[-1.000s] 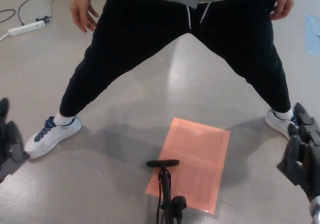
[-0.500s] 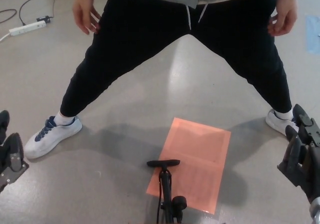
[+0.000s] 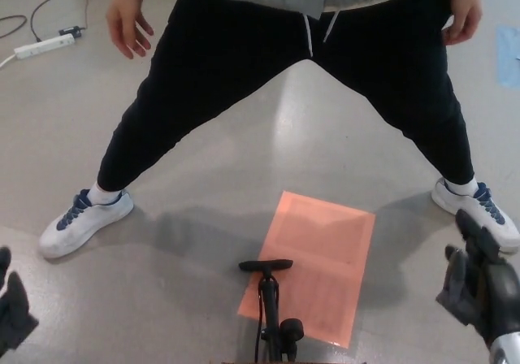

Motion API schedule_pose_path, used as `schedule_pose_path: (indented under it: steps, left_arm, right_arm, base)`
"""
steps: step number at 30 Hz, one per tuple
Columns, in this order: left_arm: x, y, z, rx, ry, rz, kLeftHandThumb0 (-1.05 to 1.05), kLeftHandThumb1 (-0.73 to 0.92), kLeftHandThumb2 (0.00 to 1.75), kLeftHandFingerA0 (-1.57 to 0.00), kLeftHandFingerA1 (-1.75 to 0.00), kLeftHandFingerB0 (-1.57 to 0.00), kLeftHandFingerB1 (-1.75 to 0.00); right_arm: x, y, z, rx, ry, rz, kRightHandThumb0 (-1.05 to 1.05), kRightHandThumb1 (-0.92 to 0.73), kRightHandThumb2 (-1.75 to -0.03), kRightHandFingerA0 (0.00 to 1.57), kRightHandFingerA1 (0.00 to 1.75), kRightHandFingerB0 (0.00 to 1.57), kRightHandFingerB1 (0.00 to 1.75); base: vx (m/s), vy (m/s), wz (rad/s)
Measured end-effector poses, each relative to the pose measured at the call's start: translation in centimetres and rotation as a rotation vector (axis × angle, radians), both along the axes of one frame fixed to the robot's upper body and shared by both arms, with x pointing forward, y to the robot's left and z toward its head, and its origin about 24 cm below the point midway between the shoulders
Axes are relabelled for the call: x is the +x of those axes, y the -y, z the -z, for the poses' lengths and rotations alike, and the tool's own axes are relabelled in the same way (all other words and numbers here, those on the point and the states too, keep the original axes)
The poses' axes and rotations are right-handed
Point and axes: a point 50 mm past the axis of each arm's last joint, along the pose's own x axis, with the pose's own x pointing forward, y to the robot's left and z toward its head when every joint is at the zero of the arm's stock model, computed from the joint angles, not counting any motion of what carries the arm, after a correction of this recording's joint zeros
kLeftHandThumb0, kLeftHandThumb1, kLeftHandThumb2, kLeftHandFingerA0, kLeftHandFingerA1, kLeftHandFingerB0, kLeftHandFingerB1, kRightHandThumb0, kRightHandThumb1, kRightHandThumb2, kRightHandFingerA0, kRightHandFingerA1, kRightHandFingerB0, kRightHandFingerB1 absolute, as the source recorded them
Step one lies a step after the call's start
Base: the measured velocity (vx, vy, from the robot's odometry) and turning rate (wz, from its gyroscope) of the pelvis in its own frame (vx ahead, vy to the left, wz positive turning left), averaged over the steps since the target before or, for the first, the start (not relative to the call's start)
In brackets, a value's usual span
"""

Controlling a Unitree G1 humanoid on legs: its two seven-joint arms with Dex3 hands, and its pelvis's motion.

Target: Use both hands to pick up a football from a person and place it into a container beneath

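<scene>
A person (image 3: 309,63) is standing astride on the grey floor (image 3: 203,258), both hands hanging empty; no football is showing, so I cannot tell where it is; an orange sheet (image 3: 321,254) is lying flat beneath, a black pump (image 3: 268,299) standing upright at its near edge; the left hand (image 3: 12,311) is peeking in, fingers unreadable; the right hand (image 3: 479,287) is holding nothing, fingers spread.
</scene>
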Motion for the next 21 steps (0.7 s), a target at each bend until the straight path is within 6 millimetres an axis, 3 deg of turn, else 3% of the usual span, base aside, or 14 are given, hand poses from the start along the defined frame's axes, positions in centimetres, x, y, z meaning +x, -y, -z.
schedule_pose_path:
  steps: [4, 5, 8, 9, 11, 14, 21]
  left_arm:
    - [-0.4, -0.6, 0.4, 0.022, -0.047, -0.001, -0.78, 0.85, 1.19, 0.00, -0.29, 0.00, -0.20]
    - [-0.4, -0.6, 0.4, 0.028, -0.050, 0.004, -0.80, 0.86, 1.19, -0.01, -0.28, -0.02, -0.19]
    - [-0.1, -0.7, 0.1, 0.073, -0.063, 0.046, -0.82, 0.89, 1.17, -0.04, -0.23, -0.04, -0.17]
    - [0.0, -0.7, 0.0, 0.081, -0.064, 0.053, -0.80, 0.88, 1.15, -0.04, -0.24, -0.04, -0.19]
    - [0.1, -0.8, -0.2, 0.103, -0.071, 0.076, -0.80, 0.87, 1.14, -0.05, -0.25, -0.05, -0.20]
    - [0.3, -0.9, -0.3, 0.123, -0.079, 0.097, -0.75, 0.85, 1.13, -0.06, -0.31, -0.05, -0.24]
    - [0.1, -1.2, -0.2, 0.171, -0.124, 0.125, -0.74, 0.82, 1.11, -0.05, -0.30, -0.05, -0.25]
  right_arm:
    - [-0.3, 0.7, 1.5, -0.061, -0.110, -0.018, -0.72, -0.79, -1.15, 0.05, 0.45, 0.00, 0.27]
    - [-0.4, 0.9, 1.7, -0.071, -0.124, -0.021, -0.80, -0.83, -1.15, 0.12, 0.47, 0.00, 0.24]
    - [-0.5, 1.6, 2.3, -0.139, -0.196, -0.043, -0.82, -0.83, -1.16, 0.11, 0.45, 0.04, 0.23]
    - [-0.6, 1.7, 2.4, -0.150, -0.205, -0.047, -0.72, -0.79, -1.15, 0.04, 0.44, 0.01, 0.27]
    - [-0.5, 1.7, 2.5, -0.181, -0.228, -0.068, -0.72, -0.78, -1.15, 0.03, 0.42, 0.02, 0.27]
    - [-0.4, 1.6, 2.6, -0.208, -0.239, -0.093, -0.81, -0.83, -1.15, 0.07, 0.29, 0.06, 0.20]
    - [-0.2, 1.3, 2.6, -0.246, -0.249, -0.131, -0.71, -0.77, -1.15, 0.01, 0.38, 0.00, 0.26]
  base:
    - [0.00, 0.000, 0.00]
    - [0.00, 0.000, 0.00]
    - [0.00, 0.000, 0.00]
    - [0.00, 0.000, 0.00]
    - [0.00, 0.000, 0.00]
    - [0.00, 0.000, 0.00]
    - [0.00, 0.000, 0.00]
